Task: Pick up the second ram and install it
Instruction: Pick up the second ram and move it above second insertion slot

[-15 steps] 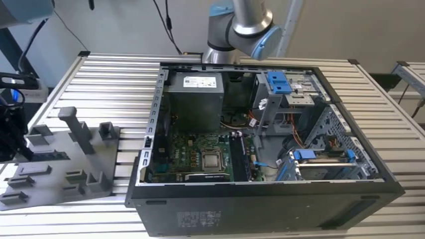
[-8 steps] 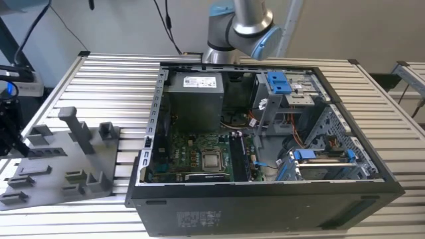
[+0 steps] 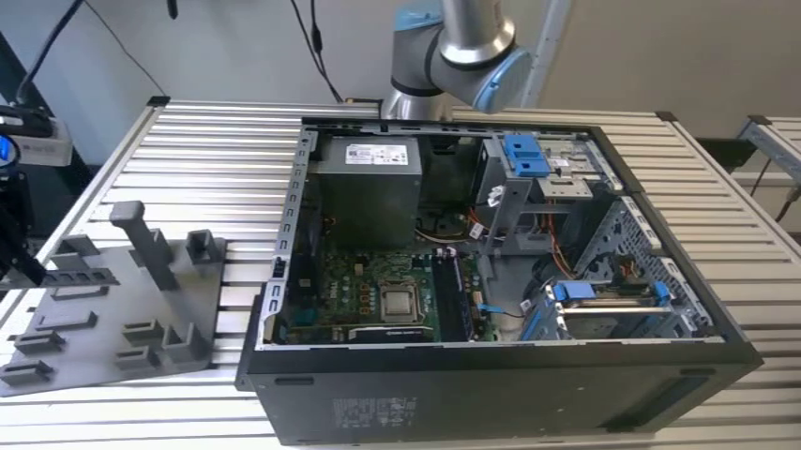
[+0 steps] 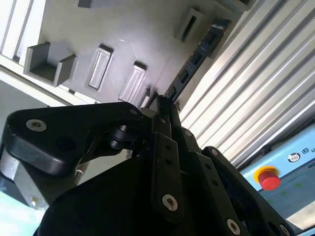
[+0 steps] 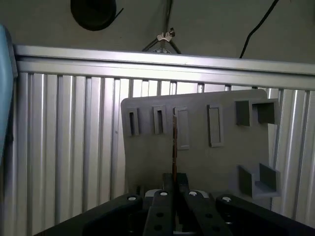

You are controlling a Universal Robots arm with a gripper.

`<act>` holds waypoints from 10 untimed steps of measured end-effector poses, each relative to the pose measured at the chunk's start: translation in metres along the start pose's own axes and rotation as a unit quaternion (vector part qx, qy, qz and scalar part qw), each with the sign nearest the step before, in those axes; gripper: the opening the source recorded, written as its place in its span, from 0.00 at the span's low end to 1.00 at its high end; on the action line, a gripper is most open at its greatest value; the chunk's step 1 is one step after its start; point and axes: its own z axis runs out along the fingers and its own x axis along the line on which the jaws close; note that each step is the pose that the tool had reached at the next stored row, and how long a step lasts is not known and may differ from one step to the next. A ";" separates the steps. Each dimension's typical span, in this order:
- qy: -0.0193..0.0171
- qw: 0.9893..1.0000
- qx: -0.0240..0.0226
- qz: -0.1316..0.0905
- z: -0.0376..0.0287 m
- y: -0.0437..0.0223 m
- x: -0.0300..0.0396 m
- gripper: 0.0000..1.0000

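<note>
It looks like a robotics lab or test workshop. An open computer case [image 3: 501, 380] lies on a slatted aluminium bench [image 3: 213, 159], and a robot arm [image 3: 457, 47] rises just behind the case. Beside the case, on the exterior view's left, sits a grey tray [image 3: 107, 305] of moulded part holders. In the second wrist view the gripper [image 4: 162, 101] pinches the second ram [image 4: 196, 58], and a red stop button [image 4: 268, 178] shows.
</note>
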 end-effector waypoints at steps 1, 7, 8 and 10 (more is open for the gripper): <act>0.000 1.000 0.000 0.000 -0.0023 0.0000 -0.0001 0.14; 0.000 1.000 0.000 0.001 -0.0160 -0.0001 -0.0006 0.14; 0.000 1.000 0.000 0.001 -0.0182 -0.0001 -0.0007 0.14; 0.000 1.000 0.000 0.001 -0.0205 -0.0001 -0.0008 0.14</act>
